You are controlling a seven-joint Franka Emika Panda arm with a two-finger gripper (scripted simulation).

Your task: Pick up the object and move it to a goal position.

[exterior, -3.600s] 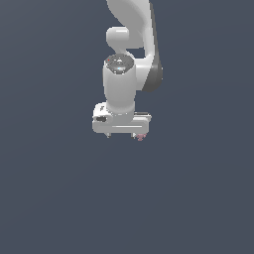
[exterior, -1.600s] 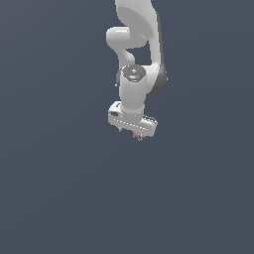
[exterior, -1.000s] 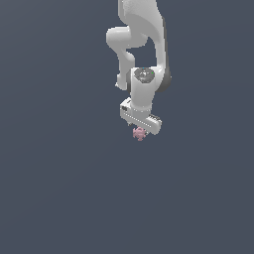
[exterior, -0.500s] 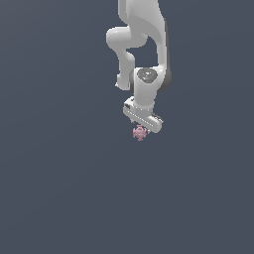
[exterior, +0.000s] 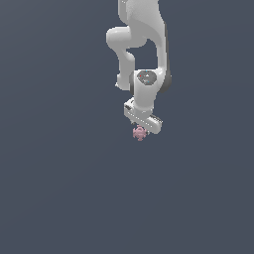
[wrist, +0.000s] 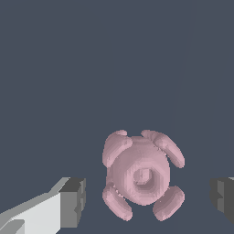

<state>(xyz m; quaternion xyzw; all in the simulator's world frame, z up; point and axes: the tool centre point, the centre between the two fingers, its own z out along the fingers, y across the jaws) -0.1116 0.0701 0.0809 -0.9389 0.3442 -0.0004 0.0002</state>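
Observation:
The object (exterior: 140, 132) is a small pink knobbly blob with four rounded lobes, showing just under the white hand in the exterior view. My gripper (exterior: 143, 127) hangs over it, tilted, on the white arm that reaches in from the top of the exterior view. In the wrist view the object (wrist: 142, 178) lies between the two grey pads (wrist: 74, 202) of the gripper (wrist: 148, 201). Dark gaps show on both sides of it, so neither pad touches it. The gripper is open.
A plain dark grey-blue surface (exterior: 59, 188) fills both views all around the object. No other objects, containers or edges show.
The hand has turned at the wrist and drawn back toward the arm's base, looking smaller. The pink object has stayed in nearly the same spot beneath it.

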